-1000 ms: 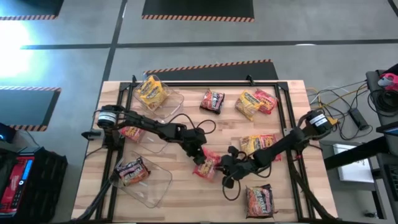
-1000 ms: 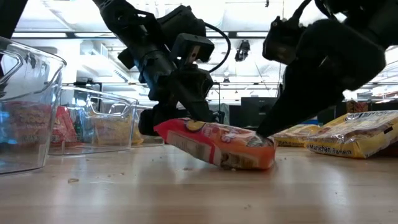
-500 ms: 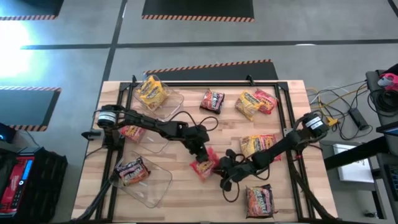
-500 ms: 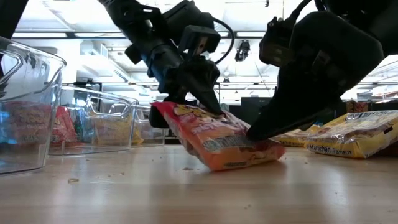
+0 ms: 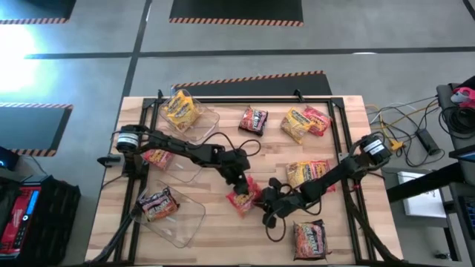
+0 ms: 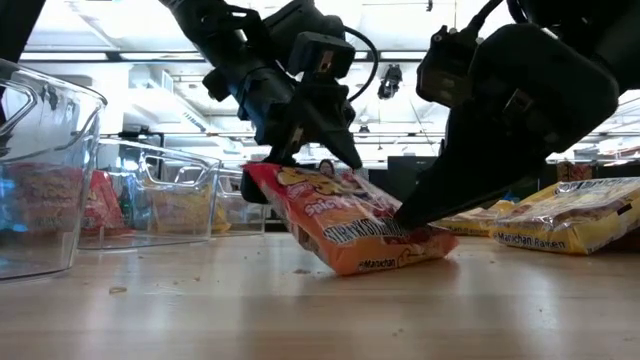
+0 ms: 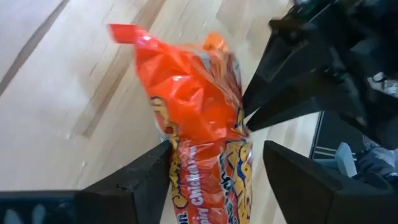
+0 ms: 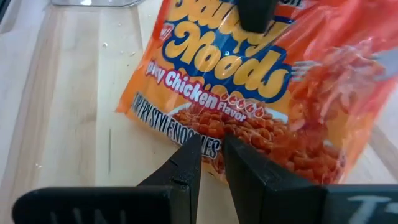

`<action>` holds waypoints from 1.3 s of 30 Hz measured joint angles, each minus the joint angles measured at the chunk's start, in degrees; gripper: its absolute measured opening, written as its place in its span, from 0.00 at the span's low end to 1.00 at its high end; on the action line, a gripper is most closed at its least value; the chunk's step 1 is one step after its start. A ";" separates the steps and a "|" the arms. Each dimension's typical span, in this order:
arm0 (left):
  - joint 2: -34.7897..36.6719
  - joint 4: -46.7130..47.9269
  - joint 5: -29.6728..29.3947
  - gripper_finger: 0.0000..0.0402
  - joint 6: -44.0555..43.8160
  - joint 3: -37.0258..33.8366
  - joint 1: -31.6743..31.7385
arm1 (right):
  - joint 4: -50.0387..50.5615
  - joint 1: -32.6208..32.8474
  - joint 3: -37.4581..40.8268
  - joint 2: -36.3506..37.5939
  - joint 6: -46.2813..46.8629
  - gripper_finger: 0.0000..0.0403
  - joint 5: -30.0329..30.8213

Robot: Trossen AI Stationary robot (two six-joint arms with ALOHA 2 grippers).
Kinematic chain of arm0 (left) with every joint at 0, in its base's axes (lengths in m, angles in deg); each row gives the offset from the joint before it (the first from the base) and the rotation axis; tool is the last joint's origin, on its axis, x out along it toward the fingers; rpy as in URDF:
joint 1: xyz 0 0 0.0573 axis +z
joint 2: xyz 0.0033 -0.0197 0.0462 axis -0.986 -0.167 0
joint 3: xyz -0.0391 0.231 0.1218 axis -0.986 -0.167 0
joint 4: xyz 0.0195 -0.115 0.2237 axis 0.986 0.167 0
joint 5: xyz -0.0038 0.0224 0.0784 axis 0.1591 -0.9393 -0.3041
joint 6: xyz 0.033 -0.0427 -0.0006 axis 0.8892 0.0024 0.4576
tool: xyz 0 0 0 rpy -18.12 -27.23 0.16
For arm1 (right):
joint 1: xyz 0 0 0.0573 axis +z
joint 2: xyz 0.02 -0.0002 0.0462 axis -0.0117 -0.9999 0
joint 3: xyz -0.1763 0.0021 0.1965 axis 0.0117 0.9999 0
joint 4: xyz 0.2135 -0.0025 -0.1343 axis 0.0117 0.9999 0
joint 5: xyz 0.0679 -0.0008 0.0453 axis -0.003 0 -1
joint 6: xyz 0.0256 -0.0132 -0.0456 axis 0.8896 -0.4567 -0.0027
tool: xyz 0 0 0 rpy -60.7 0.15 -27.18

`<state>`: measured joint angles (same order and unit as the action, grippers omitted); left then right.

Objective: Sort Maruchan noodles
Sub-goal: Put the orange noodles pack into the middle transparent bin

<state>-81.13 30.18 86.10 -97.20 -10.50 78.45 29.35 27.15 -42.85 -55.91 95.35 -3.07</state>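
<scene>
Crinkly orange noodle packet point(image 6: 345, 225) stood tilted on wooden table point(image 6: 200, 310) at centre, left gripper point(image 7: 214, 171) released, fingers straddling it, right gripper point(image 8: 210, 163) clenched, tips pressing its glossy face.

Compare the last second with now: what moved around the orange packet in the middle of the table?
The orange noodle packet was tipped from nearly flat to steeply tilted, one edge on the table. The left pincer, which had it clamped, has just spread its fingers but still straddles it. The right pincer stayed nearly shut, its tips pressed against the packet's face. The other packets and the clear bins did not move.
</scene>
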 joint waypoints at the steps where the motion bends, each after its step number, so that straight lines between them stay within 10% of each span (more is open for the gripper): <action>1: 0.00 0.90 0.18 0.60 -0.02 0.00 -0.02 | 0.01 0.00 -0.02 -0.01 -0.04 0.16 0.28; 14: -0.66 0.55 -1.58 0.63 -0.26 -0.02 -0.08 | -0.59 -0.14 0.02 -0.03 -1.34 0.16 2.52; 29: -0.66 1.05 -1.74 0.41 -0.42 -0.02 -0.04 | 0.02 -0.11 0.02 0.91 -2.66 0.16 1.90; 39: -0.06 0.83 -1.32 0.32 1.65 -0.02 -0.13 | 17.82 0.16 0.21 13.70 -3.23 0.16 0.60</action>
<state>-81.19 31.01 84.78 -95.55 -10.52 78.32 47.17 27.31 -42.64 -42.21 92.12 -2.47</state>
